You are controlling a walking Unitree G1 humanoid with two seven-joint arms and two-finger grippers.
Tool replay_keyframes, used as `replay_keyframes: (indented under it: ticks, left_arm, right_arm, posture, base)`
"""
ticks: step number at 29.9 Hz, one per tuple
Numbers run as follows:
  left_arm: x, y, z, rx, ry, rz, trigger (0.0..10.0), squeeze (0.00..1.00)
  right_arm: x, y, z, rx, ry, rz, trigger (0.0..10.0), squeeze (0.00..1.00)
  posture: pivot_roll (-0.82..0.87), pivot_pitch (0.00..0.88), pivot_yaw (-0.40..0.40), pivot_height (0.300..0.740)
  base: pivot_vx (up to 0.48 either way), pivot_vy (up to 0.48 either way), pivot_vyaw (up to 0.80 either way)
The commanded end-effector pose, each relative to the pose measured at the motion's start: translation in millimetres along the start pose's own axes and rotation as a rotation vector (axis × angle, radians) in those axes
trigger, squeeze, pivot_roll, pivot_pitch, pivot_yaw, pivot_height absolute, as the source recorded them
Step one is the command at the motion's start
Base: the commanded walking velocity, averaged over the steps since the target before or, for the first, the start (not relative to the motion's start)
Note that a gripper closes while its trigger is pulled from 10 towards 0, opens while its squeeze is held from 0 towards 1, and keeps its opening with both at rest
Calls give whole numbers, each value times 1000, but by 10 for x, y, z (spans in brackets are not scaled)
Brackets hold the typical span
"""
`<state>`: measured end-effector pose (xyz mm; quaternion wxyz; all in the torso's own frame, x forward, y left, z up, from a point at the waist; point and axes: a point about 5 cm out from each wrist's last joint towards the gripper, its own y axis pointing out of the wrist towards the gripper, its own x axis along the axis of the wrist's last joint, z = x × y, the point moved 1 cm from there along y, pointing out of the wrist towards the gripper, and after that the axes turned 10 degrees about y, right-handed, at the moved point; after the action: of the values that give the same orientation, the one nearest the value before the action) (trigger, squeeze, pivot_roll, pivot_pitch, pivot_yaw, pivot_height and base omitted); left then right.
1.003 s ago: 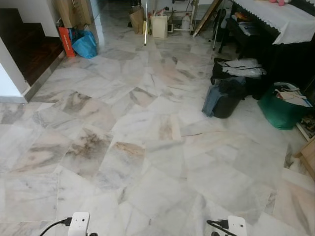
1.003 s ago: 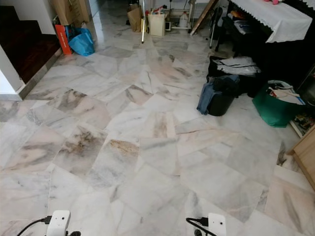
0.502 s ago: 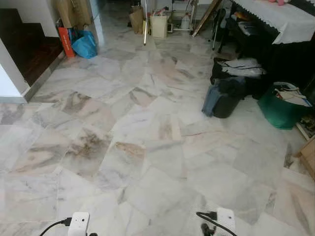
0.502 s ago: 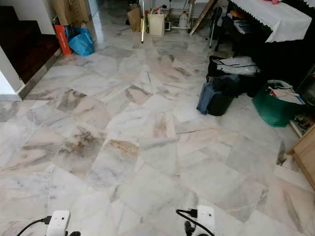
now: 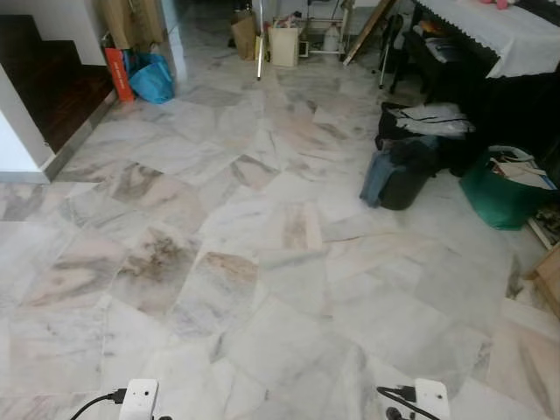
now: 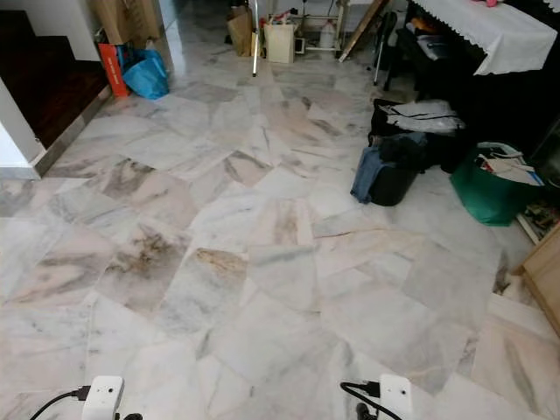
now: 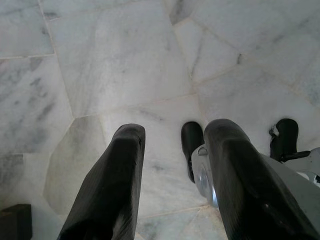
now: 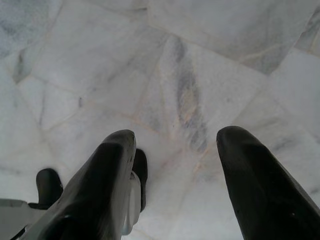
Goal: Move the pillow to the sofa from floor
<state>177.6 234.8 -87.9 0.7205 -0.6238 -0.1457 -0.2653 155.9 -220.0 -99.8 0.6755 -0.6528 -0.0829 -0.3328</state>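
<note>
Pale marble floor tiles [image 5: 262, 262] stretch ahead of me, with no pillow or sofa among them. Both arms hang low: the left wrist's white housing [image 5: 140, 398] and the right wrist's white housing [image 5: 429, 398] sit at the bottom edge of the eye views. In the left wrist view my left gripper [image 7: 175, 131] points down at bare marble, its two black fingers apart with nothing between them. In the right wrist view my right gripper [image 8: 177, 137] is likewise open over bare floor, holding nothing.
Dark bags [image 5: 398, 175] and a green bag [image 5: 503, 192] lie at the right beside a table with a white cloth [image 5: 499, 35]. A blue bag [image 5: 150, 79] and a dark wooden step [image 5: 44, 87] are at the far left. A wooden piece [image 5: 549, 276] stands at the right edge.
The right wrist swung inward to the left half a second ago and is now back out to the right. The left wrist has stayed put.
</note>
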Motion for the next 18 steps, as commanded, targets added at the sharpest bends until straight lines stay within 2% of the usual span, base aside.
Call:
replay_keyframes:
  ticks: [1,8,13,15,18]
  left_arm:
    - [-65,-11,5,-5,14,27,10000,0]
    - [-54,-8,1,-6,8,25,10000,0]
    - [-50,-7,0,-5,3,24,10000,0]
    - [-49,-6,-1,-5,0,25,10000,0]
    - [-49,-6,-3,-5,-2,25,10000,0]
  right_arm:
    - [-38,-13,-31,-4,9,8,10000,0]
    - [-87,-5,41,-1,7,24,10000,0]
    - [-81,38,279,17,0,28,10000,0]
    - [-71,61,457,33,-5,27,10000,0]
    - [-69,69,564,43,-8,26,10000,0]
  posture:
    - [18,0,-12,740]
    - [20,0,-17,740]
    - [21,0,-19,740]
    - [21,0,-20,740]
    - [21,0,-21,740]
  base:
    - [-240,0,0]
    - [-269,0,0]
    - [-298,0,0]
    - [-302,0,0]
    - [-303,0,0]
